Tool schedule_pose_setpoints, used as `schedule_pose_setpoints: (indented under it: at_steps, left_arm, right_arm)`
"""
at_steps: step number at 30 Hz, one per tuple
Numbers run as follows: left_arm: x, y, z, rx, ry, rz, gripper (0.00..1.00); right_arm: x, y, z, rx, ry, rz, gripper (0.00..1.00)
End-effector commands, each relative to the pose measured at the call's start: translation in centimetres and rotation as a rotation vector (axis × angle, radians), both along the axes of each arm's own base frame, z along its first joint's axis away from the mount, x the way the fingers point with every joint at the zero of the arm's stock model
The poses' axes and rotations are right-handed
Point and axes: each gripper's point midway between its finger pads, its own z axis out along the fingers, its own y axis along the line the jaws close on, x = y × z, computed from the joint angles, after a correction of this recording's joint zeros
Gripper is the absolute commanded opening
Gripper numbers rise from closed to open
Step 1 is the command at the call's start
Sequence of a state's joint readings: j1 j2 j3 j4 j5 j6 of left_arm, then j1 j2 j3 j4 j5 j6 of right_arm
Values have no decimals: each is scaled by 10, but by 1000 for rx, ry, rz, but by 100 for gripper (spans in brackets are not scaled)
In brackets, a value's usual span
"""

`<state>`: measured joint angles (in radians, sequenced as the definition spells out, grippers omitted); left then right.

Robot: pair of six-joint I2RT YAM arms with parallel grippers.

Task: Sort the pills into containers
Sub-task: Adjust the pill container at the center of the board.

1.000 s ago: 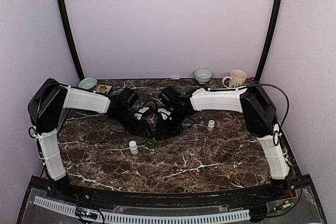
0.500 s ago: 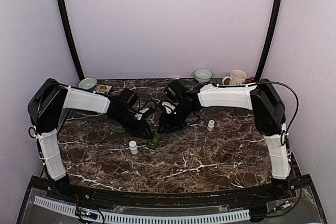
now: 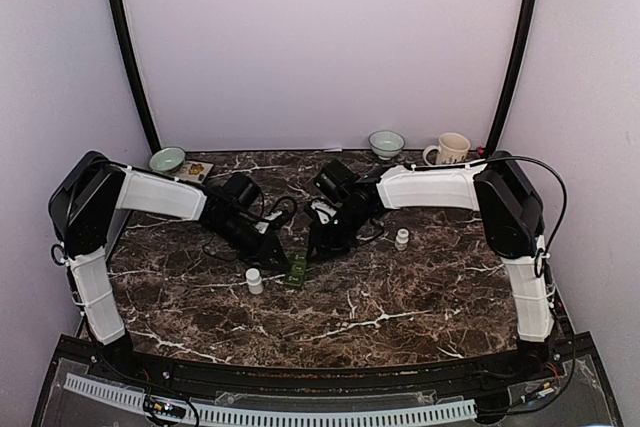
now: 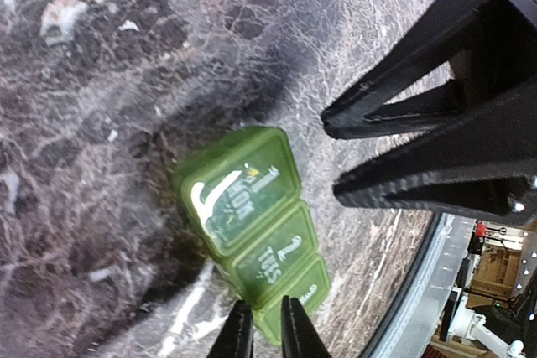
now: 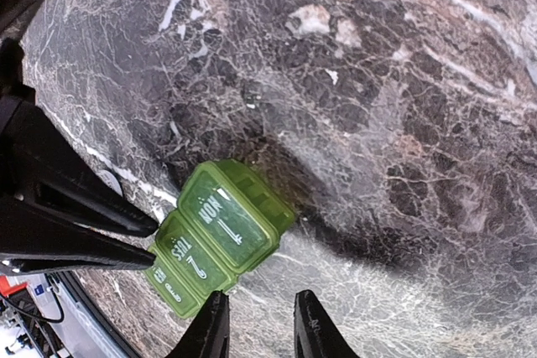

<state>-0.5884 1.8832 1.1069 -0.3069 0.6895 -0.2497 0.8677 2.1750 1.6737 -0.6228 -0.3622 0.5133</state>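
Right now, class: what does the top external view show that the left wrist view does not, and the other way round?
Only the top external view: the left white bottle, the right white bottle and the mug at the far edge. Only the left wrist view: the lid lettering, MON and TUES, on the green pill box. Both: that pill box lying on the dark marble table.
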Motion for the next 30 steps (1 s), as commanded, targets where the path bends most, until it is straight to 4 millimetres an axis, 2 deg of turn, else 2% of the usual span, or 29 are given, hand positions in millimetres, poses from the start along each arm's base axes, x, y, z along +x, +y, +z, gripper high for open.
schedule_pose_setpoints:
  at_steps: [1,6,12,21,30]
  left_arm:
    - [-12,-7,17,-52,2,-16,15]
    - [-14,-8,16,-53,14,-11,13]
    - [-9,-5,25,-33,-14,0,12]
    - [17,5,39,52,-134,86,23]
    - [17,6,23,58,-82,102,33]
  right_arm:
    - [0,-1,-3,8,2,-5,26]
    - [1,-1,-4,20,1,-14,23]
    - [2,-1,1,38,-11,-17,22]
    - [8,4,11,76,-20,-25,28]
    - [9,3,9,70,-14,-31,28]
